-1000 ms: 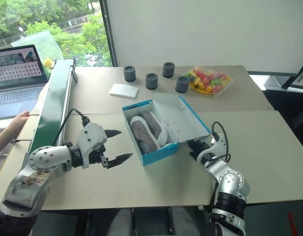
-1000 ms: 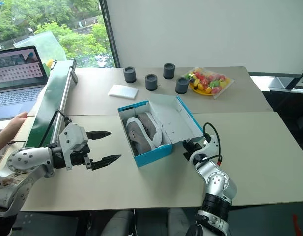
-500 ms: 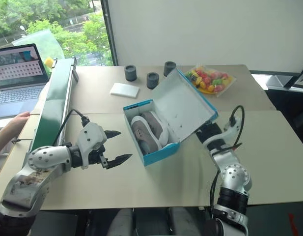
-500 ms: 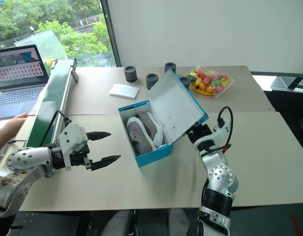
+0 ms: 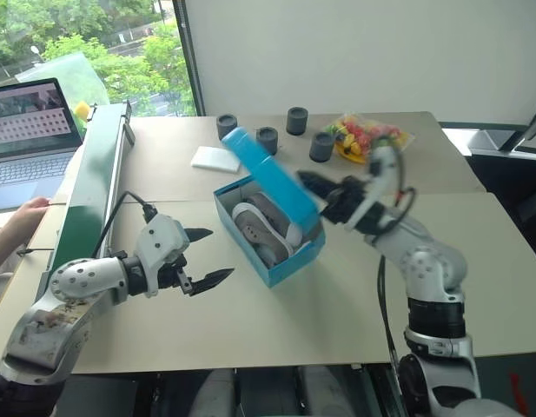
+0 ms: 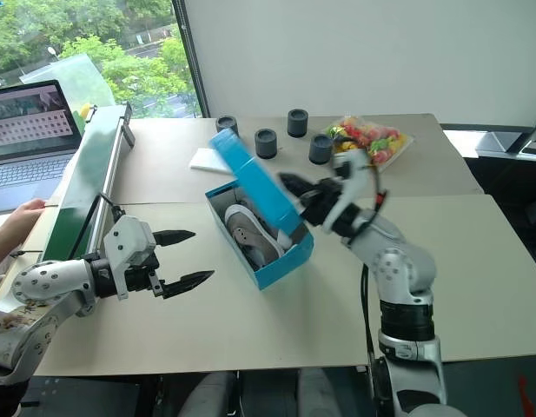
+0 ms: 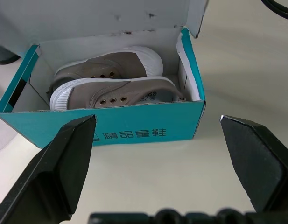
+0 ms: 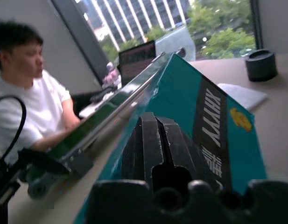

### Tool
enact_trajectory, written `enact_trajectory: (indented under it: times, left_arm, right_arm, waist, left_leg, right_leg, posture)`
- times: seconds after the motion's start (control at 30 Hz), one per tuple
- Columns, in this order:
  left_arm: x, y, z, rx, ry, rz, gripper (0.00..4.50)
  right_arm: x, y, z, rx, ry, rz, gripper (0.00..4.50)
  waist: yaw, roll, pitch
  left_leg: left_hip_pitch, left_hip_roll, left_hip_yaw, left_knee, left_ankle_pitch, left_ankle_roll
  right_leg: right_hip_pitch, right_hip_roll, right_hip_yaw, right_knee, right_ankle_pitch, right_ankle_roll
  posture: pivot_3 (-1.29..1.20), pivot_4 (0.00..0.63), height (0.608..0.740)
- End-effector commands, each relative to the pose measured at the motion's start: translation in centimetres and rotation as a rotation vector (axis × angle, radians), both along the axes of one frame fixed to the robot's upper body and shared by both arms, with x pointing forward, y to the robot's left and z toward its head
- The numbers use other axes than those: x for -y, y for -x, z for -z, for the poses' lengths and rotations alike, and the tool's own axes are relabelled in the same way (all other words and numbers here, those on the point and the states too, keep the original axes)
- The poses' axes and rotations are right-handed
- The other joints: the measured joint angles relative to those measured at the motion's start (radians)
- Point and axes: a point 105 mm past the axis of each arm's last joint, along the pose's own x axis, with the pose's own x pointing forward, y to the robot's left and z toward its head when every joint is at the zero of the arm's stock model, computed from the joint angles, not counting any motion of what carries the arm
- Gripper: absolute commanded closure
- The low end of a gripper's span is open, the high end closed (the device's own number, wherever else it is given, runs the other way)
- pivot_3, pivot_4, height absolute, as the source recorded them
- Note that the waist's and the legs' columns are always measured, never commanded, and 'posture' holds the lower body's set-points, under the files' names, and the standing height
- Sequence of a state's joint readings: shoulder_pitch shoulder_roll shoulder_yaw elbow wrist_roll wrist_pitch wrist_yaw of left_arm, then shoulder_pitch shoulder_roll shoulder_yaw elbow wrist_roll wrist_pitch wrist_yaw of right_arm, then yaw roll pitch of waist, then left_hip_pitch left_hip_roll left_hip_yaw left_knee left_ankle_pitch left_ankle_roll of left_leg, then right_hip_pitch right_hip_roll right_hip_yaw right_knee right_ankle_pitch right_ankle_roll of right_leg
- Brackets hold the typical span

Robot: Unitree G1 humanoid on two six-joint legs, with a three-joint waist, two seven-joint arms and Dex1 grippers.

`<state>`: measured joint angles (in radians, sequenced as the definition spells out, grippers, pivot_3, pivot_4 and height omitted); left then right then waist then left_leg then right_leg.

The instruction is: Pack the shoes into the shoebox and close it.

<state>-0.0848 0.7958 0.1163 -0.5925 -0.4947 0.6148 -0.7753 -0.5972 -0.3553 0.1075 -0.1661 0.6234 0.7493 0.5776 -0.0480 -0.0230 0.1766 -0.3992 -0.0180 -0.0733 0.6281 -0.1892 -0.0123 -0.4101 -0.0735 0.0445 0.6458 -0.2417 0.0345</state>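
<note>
At the far left a person's hand [image 5: 29,211] rests on the surface [image 5: 276,339] beside a laptop [image 5: 33,130] and a green rail [image 5: 98,187]. The left gripper [image 5: 201,258] hovers near the shoebox [image 5: 285,261], fingers spread wide, nothing between them. The shoes [image 7: 115,86] lie side by side inside the box at mid-surface. The blue lid [image 5: 269,175] stands tilted over them, the right gripper [image 5: 309,184] against its outer face, fingers pressed together.

Silver arms, black cabled gripper [image 5: 204,258]
</note>
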Motion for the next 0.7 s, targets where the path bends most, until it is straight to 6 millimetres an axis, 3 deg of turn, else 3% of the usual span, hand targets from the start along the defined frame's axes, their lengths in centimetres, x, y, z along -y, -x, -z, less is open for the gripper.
enact_trajectory:
  times: [0.03,0.1,0.2,0.33,0.43,0.5,0.57,0.7]
  left_arm:
    - [0.4,0.1,-0.9,0.052,0.005,0.005,0.0]
    - [0.5,0.2,-0.9,0.054,0.007,0.001,0.0]
    - [0.4,0.2,-0.8,0.057,0.009,-0.016,0.0]
    - [0.3,0.3,-0.7,0.058,0.014,-0.03,0.0]
    - [0.3,0.5,-0.6,0.06,0.019,-0.045,0.0]
    - [0.3,0.7,-0.5,0.061,0.021,-0.051,0.0]
    - [0.2,0.7,-0.6,0.064,0.024,-0.063,0.0]
    - [-0.1,1.0,-0.6,0.068,0.037,-0.099,0.0]
  right_arm:
    - [-2.4,1.2,0.3,0.115,0.166,-0.152,4.48]
    - [-3.2,1.6,0.0,0.14,0.19,-0.21,4.48]
    - [-4.3,-0.2,-1.8,0.192,0.186,-0.178,4.48]
    - [-5.6,-2.4,-4.8,0.271,0.121,-0.12,4.48]
    - [-6.5,-4.5,-9.6,0.358,-0.031,-0.023,4.48]
    - [-6.8,-5.3,-10.1,0.372,-0.041,0.0,4.48]
    - [-7.2,-5.8,-9.1,0.353,-0.028,-0.002,4.48]
    - [-7.9,-6.3,0.6,0.231,0.291,-0.07,4.48]
  waist:
    - [0.003,0.0,0.0]
    - [0.006,0.0,0.0]
    - [0.005,0.0,0.0]
    - [0.002,0.0,0.0]
    - [0.001,0.0,0.0]
    - [0.002,0.0,0.0]
    - [0.006,-0.001,0.0]
    - [0.006,-0.003,-0.002]
  left_leg:
    - [-0.001,0.0,0.0,0.0,0.0,0.0]
    - [-0.004,-0.001,0.0,0.001,0.0,0.0]
    - [-0.009,-0.001,-0.001,0.003,0.0,0.0]
    - [-0.009,0.0,-0.001,0.002,0.0,0.0]
    - [-0.009,0.0,-0.001,0.002,0.0,0.0]
    - [-0.01,0.0,-0.001,0.001,0.0,0.0]
    - [-0.01,0.0,-0.001,0.001,0.0,0.0]
    - [-0.008,-0.001,-0.001,0.0,0.0,0.0]
  right_leg:
    - [-0.001,-0.001,0.0,0.0,0.0,0.0]
    - [-0.003,-0.001,0.0,0.0,0.0,0.0]
    - [-0.009,-0.002,0.0,0.002,0.001,0.0]
    - [-0.01,-0.001,0.0,0.002,0.002,-0.001]
    - [-0.011,-0.001,0.0,0.002,0.002,-0.001]
    - [-0.012,-0.001,0.0,0.003,0.002,-0.002]
    - [-0.012,-0.001,0.0,0.002,0.002,-0.002]
    - [-0.011,-0.002,0.0,0.002,0.002,-0.001]
  posture:
    - [0.0,0.15,0.726]
    - [0.0,0.15,0.726]
    - [0.0,0.15,0.726]
    - [0.0,0.15,0.726]
    - [0.0,0.15,0.726]
    - [0.0,0.15,0.726]
    - [0.0,0.15,0.726]
    - [0.0,0.15,0.726]
